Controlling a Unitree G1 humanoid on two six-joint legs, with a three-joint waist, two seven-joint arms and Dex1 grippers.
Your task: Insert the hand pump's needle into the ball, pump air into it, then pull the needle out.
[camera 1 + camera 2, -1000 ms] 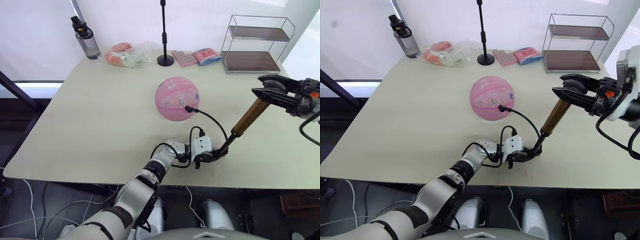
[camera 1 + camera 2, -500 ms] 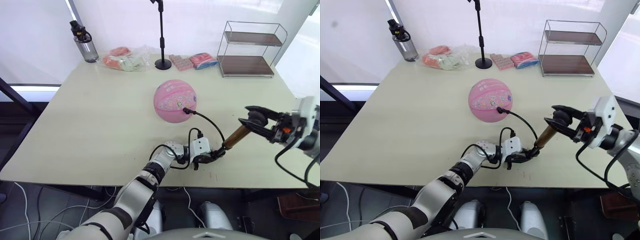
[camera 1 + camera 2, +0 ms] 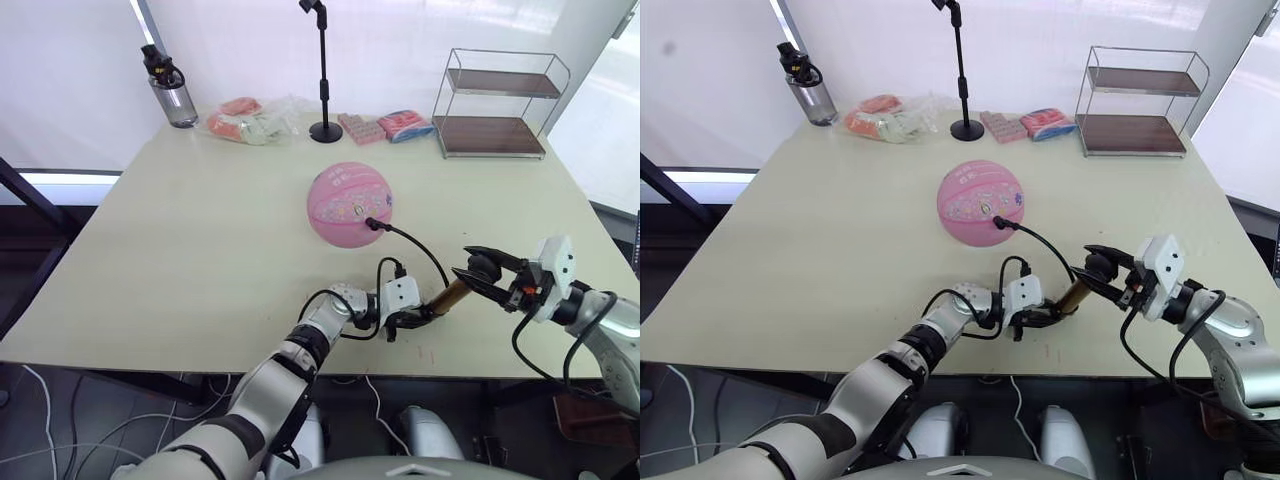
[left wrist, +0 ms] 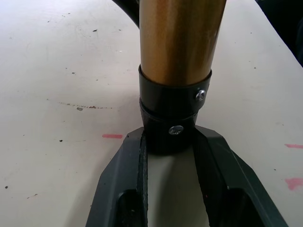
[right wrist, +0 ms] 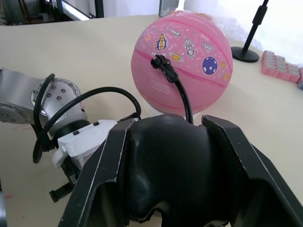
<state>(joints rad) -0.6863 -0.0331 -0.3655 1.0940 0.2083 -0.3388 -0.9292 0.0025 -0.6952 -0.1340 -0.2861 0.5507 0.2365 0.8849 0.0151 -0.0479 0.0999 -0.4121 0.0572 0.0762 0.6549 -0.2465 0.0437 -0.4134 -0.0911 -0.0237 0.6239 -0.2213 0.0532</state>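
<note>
The left end effector point(image 3: 415, 318) is clamped on the gold-brass hand pump point(image 3: 448, 295) base; the right end effector point(image 3: 478, 272) grips its black T-handle point(image 5: 165, 165). A skewed stroke could tug the thin black hose point(image 3: 420, 246) (at 5 o'clock of the pink round rubber ball point(image 3: 350, 203)) and pull the needle point(image 5: 157, 60) out.

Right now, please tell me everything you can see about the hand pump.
The hand pump is a slim gold-brass tube with black ends, tilted low over the table. The left claw is shut on its black base collar; the right claw is shut on its black handle. Its thin black hose curves to the pink ball, where the needle fitting sits plugged in.

Beige table point(image 3: 200, 250) with pink ball point(image 3: 348, 204)
</note>
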